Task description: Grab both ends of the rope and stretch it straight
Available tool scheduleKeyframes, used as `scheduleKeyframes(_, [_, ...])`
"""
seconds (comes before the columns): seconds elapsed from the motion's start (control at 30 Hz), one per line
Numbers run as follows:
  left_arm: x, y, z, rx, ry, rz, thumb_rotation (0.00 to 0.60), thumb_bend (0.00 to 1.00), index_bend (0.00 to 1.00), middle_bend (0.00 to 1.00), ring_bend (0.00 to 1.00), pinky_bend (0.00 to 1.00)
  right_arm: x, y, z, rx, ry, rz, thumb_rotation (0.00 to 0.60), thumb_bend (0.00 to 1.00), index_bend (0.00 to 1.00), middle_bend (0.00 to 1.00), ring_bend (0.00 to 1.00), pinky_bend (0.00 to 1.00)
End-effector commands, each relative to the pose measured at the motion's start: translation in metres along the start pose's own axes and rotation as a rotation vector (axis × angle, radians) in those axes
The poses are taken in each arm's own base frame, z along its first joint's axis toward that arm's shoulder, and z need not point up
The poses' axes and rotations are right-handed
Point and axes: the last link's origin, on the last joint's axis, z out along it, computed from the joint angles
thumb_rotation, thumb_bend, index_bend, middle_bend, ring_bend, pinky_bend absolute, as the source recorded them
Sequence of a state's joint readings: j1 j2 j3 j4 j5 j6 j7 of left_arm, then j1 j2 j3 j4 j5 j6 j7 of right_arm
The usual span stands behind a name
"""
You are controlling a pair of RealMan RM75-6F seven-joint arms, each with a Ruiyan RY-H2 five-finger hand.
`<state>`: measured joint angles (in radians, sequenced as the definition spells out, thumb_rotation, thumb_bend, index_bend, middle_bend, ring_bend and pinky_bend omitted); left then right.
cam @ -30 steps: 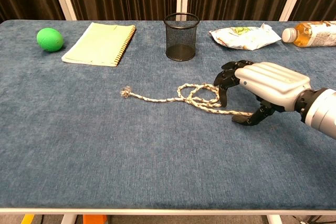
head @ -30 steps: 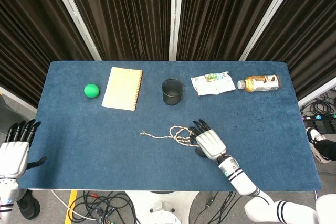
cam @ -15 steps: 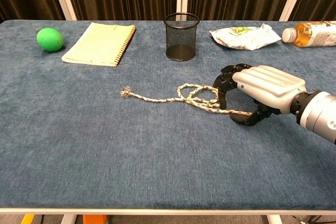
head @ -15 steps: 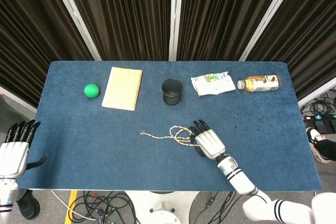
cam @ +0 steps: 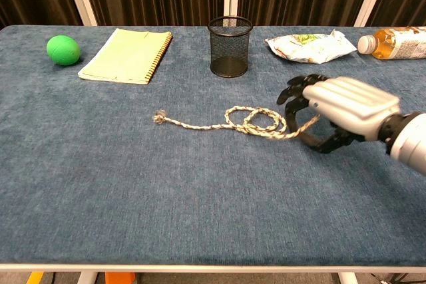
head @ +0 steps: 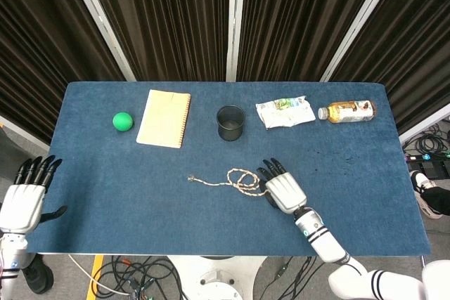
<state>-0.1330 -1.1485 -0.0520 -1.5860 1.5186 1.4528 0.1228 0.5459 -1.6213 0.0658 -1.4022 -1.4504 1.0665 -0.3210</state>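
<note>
A pale braided rope [head: 223, 184] lies mid-table, its frayed left end [cam: 158, 118] free on the cloth and a small loop [cam: 253, 123] near its right end. My right hand [cam: 343, 108] is at that right end, which rises off the table and runs in between the thumb and the curled fingers, so the hand pinches it. In the head view the right hand [head: 283, 189] covers the rope's tip. My left hand [head: 24, 198] hovers off the table's left edge with fingers spread, holding nothing, far from the rope.
Along the back of the blue table [head: 126, 201] stand a green ball [head: 122, 121], a yellow spiral notebook [head: 164, 118], a black mesh cup [head: 230, 123], a snack packet [head: 284, 112] and a lying bottle [head: 346, 111]. Cables lie on the floor below the front edge.
My right hand has shifted slightly right, raising the rope's right end off the cloth. The left hand has edged a little toward the table.
</note>
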Motion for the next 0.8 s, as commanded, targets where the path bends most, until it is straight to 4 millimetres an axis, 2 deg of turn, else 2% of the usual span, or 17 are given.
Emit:
scheduleKeyframes(0.03, [0.005, 0.012, 0.017, -0.081, 0.005, -0.021, 0.6, 0.0, 0.09, 0.05, 0.0, 0.0, 0.014, 0.008, -0.006, -0.014, 0.035, -0.021, 0.6, 0.45, 0.58, 0.19, 0.0, 0.0])
scheduleKeyframes(0.17, [0.009, 0.043, 0.052, -0.228, -0.018, -0.088, 0.6, 0.0, 0.14, 0.05, 0.0, 0.0, 0.039, 0.019, -0.011, -0.042, 0.102, -0.044, 0.6, 0.45, 0.59, 0.19, 0.0, 0.0])
scheduleKeyframes(0.23, [0.009, 0.062, 0.069, -0.296, -0.023, -0.113, 0.6, 0.0, 0.21, 0.09, 0.01, 0.0, 0.048, 0.023, -0.012, -0.054, 0.129, -0.044, 0.6, 0.45, 0.59, 0.19, 0.0, 0.0])
scheduleKeyframes(0.3, [0.006, 0.087, 0.088, -0.37, -0.044, -0.145, 0.6, 0.0, 0.28, 0.12, 0.03, 0.0, 0.055, 0.029, -0.016, -0.071, 0.153, -0.046, 0.6, 0.45, 0.59, 0.19, 0.0, 0.0])
scheduleKeyframes(0.47, [-0.011, 0.148, 0.125, -0.507, -0.132, -0.201, 0.6, 0.0, 0.38, 0.18, 0.07, 0.0, 0.067, 0.036, -0.018, -0.102, 0.188, -0.038, 0.6, 0.45, 0.59, 0.19, 0.0, 0.0])
scheduleKeyframes(0.6, [-0.028, 0.186, 0.141, -0.57, -0.198, -0.209, 0.6, 0.06, 0.47, 0.19, 0.08, 0.0, 0.069, 0.039, -0.021, -0.118, 0.192, -0.036, 0.6, 0.45, 0.59, 0.19, 0.0, 0.0])
scheduleKeyframes(0.8, [-0.057, 0.222, 0.151, -0.617, -0.247, -0.137, 0.6, 0.12, 0.47, 0.19, 0.08, 0.0, 0.069, 0.045, -0.026, -0.147, 0.192, -0.028, 0.6, 0.45, 0.59, 0.19, 0.0, 0.0])
